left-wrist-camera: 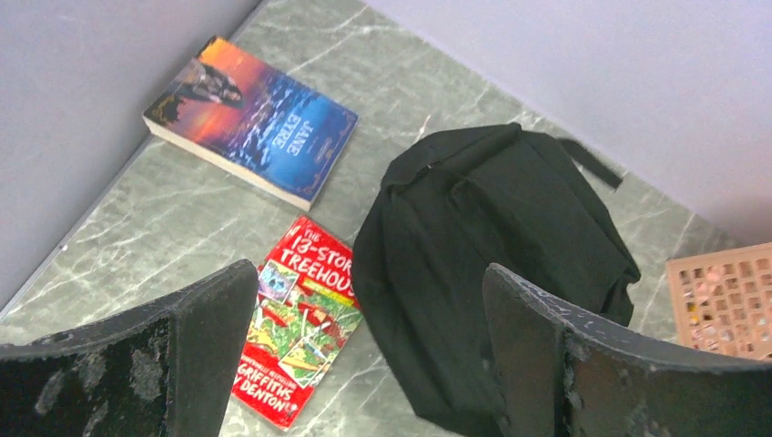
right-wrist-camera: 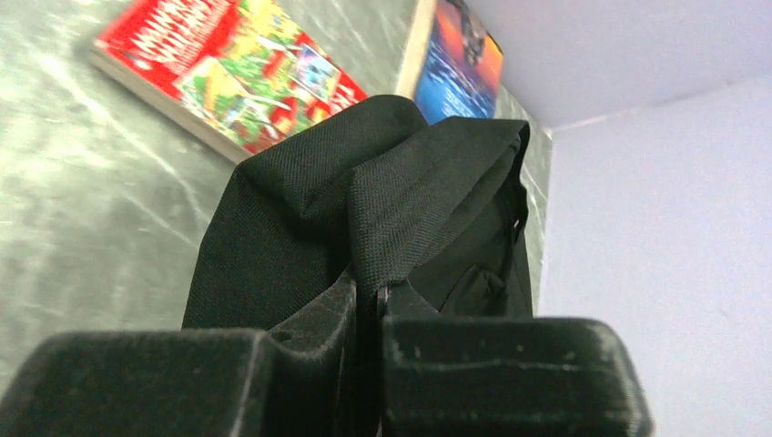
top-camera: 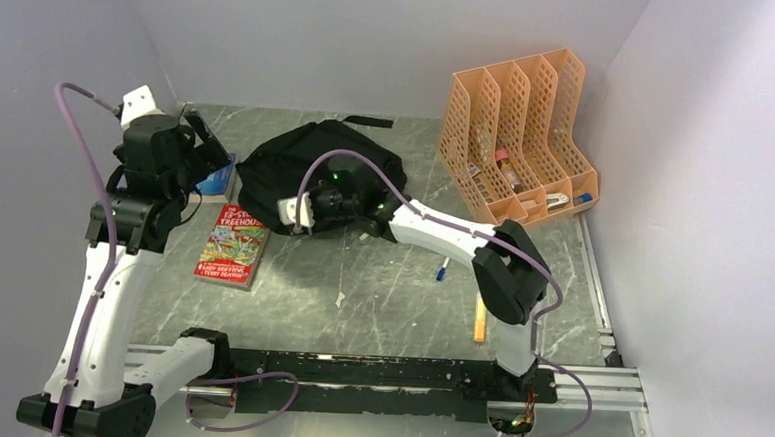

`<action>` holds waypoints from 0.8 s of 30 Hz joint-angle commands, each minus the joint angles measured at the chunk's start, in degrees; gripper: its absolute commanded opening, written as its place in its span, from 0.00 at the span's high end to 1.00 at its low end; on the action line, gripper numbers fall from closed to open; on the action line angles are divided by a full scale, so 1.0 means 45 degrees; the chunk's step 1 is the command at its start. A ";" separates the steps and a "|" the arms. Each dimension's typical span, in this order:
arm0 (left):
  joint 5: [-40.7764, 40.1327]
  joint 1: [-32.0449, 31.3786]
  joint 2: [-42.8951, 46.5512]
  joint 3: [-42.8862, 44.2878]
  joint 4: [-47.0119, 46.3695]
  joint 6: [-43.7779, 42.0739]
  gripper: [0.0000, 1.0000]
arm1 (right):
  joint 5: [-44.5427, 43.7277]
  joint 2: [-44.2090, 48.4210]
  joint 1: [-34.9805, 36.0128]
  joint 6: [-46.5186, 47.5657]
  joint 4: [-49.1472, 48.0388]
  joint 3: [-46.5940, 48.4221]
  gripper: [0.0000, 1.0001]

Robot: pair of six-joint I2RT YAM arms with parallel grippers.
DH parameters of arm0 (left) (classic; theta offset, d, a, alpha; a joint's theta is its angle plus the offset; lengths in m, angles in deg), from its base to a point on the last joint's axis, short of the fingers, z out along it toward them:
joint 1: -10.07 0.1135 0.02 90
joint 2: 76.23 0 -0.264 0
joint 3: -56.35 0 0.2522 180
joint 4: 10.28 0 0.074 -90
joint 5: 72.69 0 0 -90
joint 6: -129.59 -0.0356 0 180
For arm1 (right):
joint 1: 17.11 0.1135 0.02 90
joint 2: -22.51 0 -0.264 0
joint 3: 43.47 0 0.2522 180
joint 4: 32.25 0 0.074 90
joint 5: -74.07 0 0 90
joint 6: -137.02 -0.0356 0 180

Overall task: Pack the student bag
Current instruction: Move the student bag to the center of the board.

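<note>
red book [top-camera: 233, 244], blue book [left-wrist-camera: 250, 118], orange organiser [top-camera: 517, 125]

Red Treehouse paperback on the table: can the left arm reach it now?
Probably yes: the left gripper hangs open, aimed toward the red paperback; nothing lies on it; the black fabric backpack borders one edge.

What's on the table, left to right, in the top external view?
red book → student bag → orange file organiser

The floppy black backpack [right-wrist-camera: 300, 209] is coarse woven cloth, matt. The grey marbled tabletop [top-camera: 380, 288] looks smooth and faintly shiny. The far-right orange lattice file organiser [top-camera: 518, 135] is plastic. The red paperback book [left-wrist-camera: 300, 337] and blue paperback book [left-wrist-camera: 255, 118] have glossy covers.
</note>
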 commanded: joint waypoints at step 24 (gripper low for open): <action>0.2834 0.0111 -0.0537 -0.5190 -0.1239 0.0303 0.03 | -0.2320 0.7509 0.1614 -0.4659 -0.1123 -0.9607 0.71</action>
